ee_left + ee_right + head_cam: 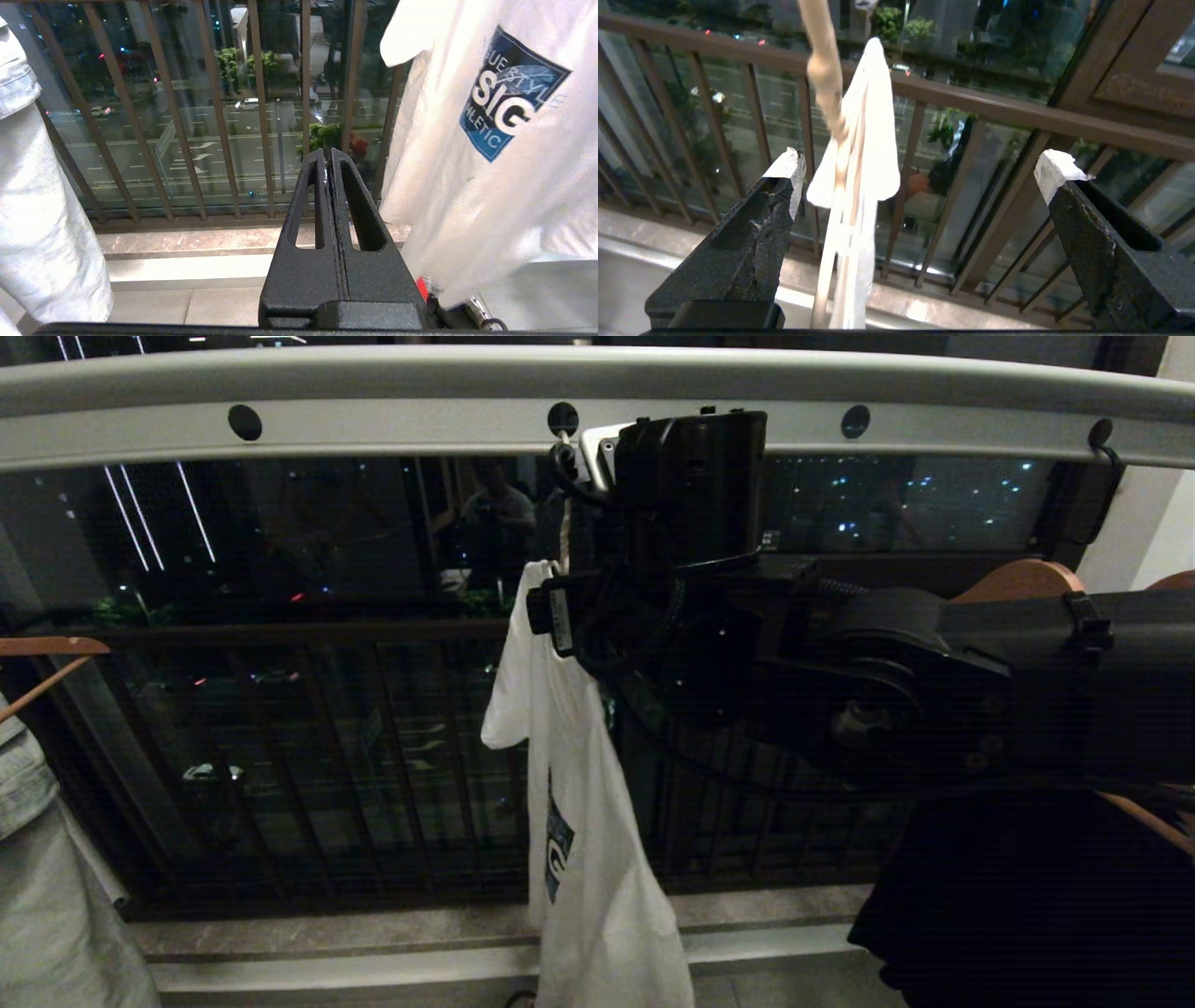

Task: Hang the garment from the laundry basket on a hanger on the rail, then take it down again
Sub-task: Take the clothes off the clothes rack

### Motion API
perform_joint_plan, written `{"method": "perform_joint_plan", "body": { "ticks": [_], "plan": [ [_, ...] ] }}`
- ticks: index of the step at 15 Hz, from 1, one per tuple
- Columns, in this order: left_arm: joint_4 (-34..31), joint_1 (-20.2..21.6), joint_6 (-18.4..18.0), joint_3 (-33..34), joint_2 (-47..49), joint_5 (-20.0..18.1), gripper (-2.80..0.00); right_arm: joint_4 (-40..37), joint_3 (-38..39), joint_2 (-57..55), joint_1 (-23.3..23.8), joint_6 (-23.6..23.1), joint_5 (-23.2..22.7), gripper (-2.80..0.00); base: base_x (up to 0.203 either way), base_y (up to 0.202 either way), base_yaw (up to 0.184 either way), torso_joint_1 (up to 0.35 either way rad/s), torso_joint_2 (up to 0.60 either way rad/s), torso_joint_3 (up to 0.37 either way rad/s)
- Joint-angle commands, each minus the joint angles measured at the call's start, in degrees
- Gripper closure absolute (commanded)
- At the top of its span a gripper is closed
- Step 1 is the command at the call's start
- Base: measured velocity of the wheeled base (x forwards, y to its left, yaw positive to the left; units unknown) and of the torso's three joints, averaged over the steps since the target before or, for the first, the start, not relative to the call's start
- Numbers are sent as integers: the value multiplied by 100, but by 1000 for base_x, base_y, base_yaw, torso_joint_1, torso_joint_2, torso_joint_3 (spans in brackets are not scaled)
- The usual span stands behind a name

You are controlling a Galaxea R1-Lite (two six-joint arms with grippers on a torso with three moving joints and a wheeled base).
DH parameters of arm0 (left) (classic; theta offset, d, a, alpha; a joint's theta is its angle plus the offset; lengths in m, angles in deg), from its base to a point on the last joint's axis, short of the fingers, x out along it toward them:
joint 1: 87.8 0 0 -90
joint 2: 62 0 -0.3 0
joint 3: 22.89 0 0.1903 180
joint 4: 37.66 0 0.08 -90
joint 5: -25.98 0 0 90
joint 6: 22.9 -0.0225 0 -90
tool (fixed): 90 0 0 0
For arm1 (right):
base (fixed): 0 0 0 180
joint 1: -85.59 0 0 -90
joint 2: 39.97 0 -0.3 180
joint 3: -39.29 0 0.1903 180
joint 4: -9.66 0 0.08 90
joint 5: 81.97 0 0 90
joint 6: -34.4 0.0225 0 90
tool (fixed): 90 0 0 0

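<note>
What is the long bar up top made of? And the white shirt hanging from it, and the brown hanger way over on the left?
The rail looks like smooth painted metal: pale grey, evenly rounded, with neat round holes in the strip below. The white T-shirt looks like soft cotton cloth, since it droops in loose folds and carries a printed logo. The brown hanger is probably wood, thick and reddish brown, though only its end shows.

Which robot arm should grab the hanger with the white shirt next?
Probably the right: its tool is open, raised by the rail, with the hanger and shirt between its fingers. The left tool is shut, low down.
</note>
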Motion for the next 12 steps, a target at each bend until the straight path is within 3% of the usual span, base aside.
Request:
{"method": "perform_joint_plan", "body": {
  "ticks": [1, 6, 7, 12],
  "plan": [
    [4, 0, 4, 88, 6, 2, 0, 57, -84, -3, -2, -111, 12, -280, 0, 0, 0, 0, 0, 0],
    [4, 0, 4, 88, 0, 2, 0, 48, -147, -7, -2, -214, 3, -273, 0, 0, 0, 0, 0, 0],
    [4, 0, 4, 88, 0, 2, 0, 48, -147, -21, -2, -214, 3, 0, 0, 0, 0, 0, 0, 0],
    [4, 0, 4, 88, 3, 2, 0, 57, -157, -38, -2, -231, 3, 0, 0, 0, 0, 0, 0, 0]
  ]
}}
